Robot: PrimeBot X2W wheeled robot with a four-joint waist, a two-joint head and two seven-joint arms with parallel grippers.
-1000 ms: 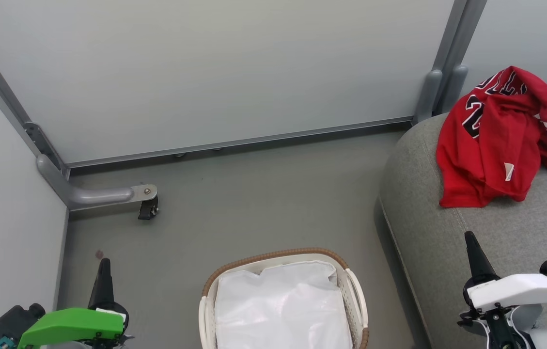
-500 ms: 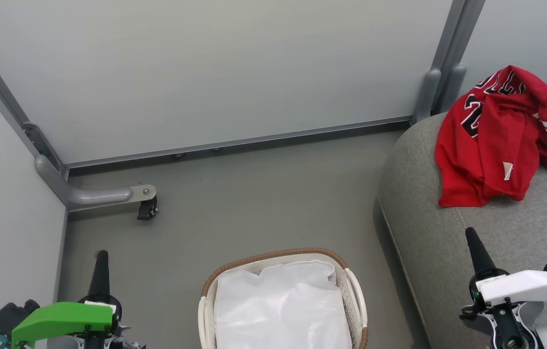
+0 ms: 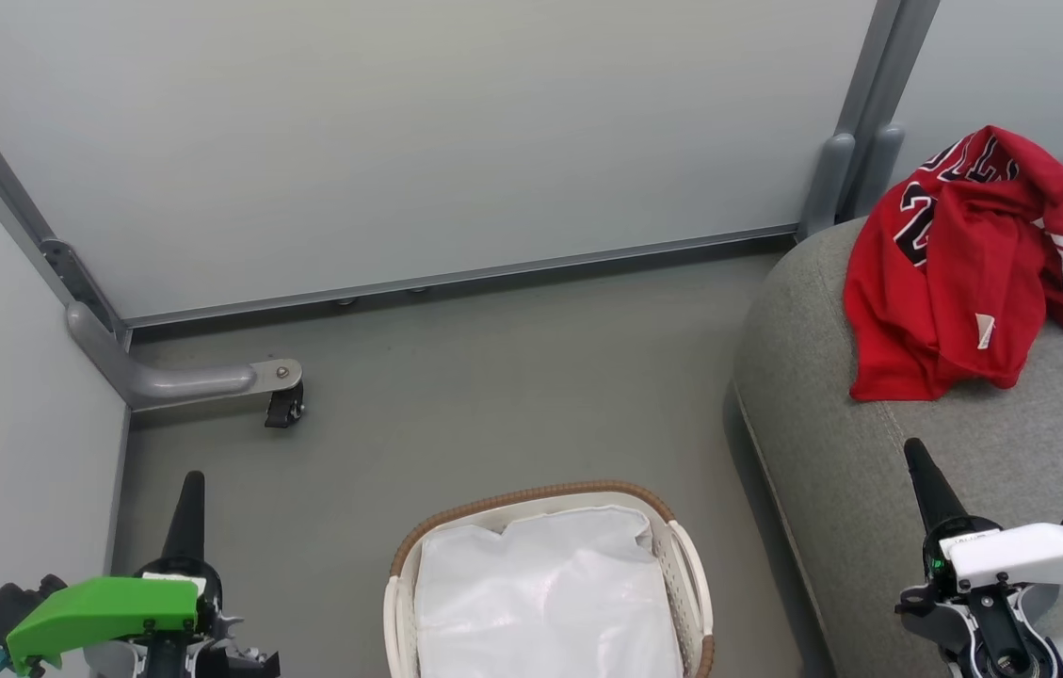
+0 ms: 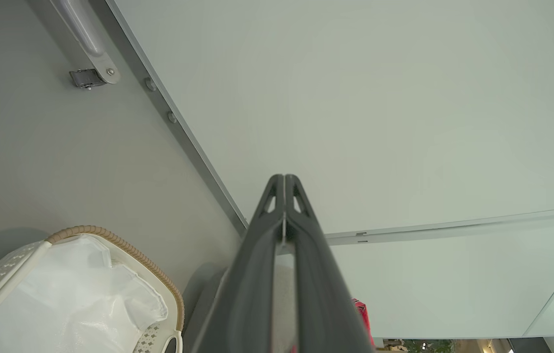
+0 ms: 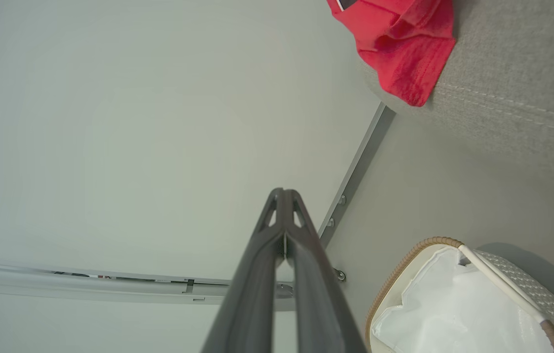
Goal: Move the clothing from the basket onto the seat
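The red clothing lies crumpled on the grey seat at the right; its hem hangs over the cushion edge in the right wrist view. On the floor at the bottom centre stands the white basket with a brown woven rim, holding just a white liner. My left gripper is shut and empty at the lower left, well left of the basket. Over the seat's front part, my right gripper is shut and empty, below the clothing. Both wrist views show fingertips pressed together.
Pale partition panels wall in the back and left. A grey caster foot juts onto the floor at the left. Grey floor lies open between basket, panels and seat.
Both grippers have moved slightly toward the top of the head view, the left one drifting a little left. Clothing and basket stay where they were.
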